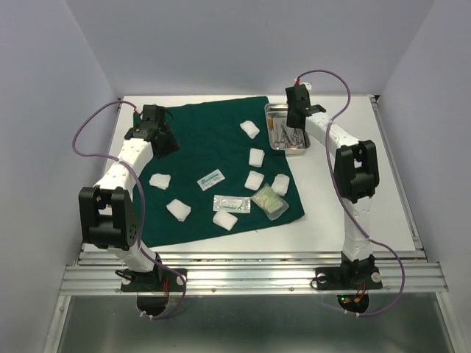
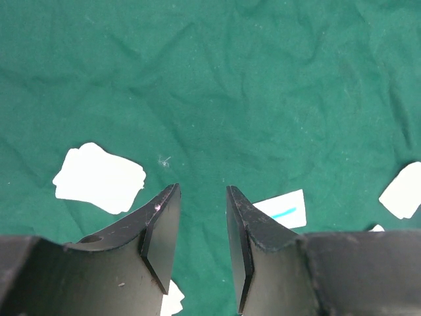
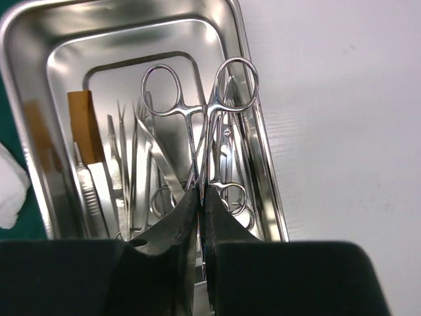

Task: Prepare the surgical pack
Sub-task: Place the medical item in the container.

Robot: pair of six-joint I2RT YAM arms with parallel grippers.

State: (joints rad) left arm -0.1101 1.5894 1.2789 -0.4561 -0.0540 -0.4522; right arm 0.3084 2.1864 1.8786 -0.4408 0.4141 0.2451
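Right gripper [image 3: 201,204] is clamping ring-handled forceps [image 3: 208,110] by their shanks over the steel tray [image 3: 29,79]; left gripper [image 2: 202,230] is hanging half-open and empty above the green drape [image 2: 230,79].

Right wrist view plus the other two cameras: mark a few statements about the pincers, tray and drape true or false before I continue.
1. The right pincer is shut on ring-handled forceps. True.
2. The left pincer holds a gauze pad. False: it is open and empty, over the drape.
3. The tray is empty. False: several metal instruments lie in it.
4. White gauze pads lie scattered on the spread drape. True.
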